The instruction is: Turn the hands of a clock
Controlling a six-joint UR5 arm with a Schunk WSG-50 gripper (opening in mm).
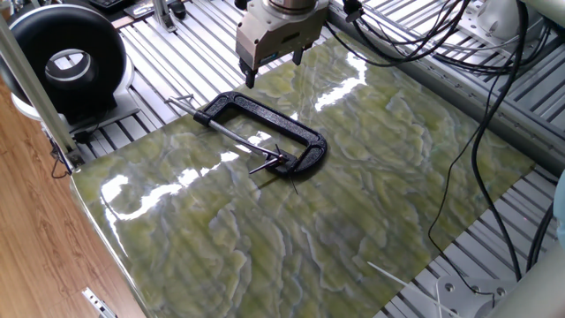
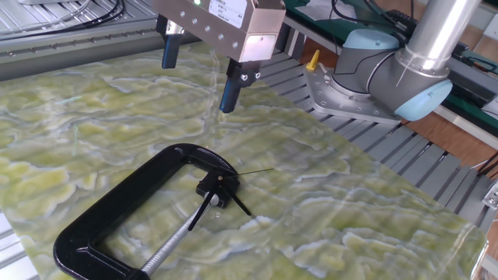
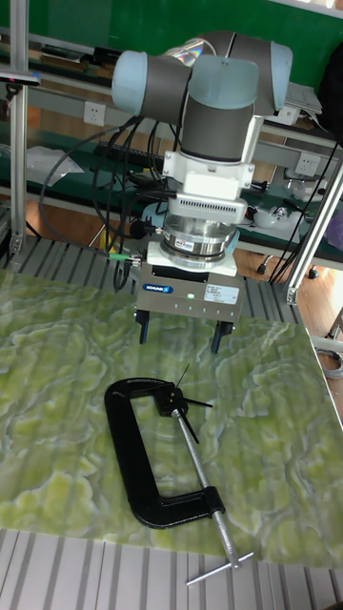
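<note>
Hands (image 2: 230, 190) in clamp (image 2: 124, 218) on table (image 2: 350, 218)

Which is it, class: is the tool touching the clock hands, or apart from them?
Apart. The other fixed view shows the open tool hanging above the marbled table, with bare surface between it and the hands.

So the hands (image 2: 226, 189) are two skinny black needle pointers joined at one tiny black hub, sitting in the jaw of the black C-clamp (image 2: 117, 218) that lies flat on the green marbled worktop (image 2: 350, 218). They're splayed apart in a V, one pointing back along the clamp's screw, the other out past the frame. There's also a hair-thin line running out from the hub, might be a third pointer, too fine to tell. In the tall fixed view the hands (image 3: 183, 398) are at the clamp's top end.
</note>
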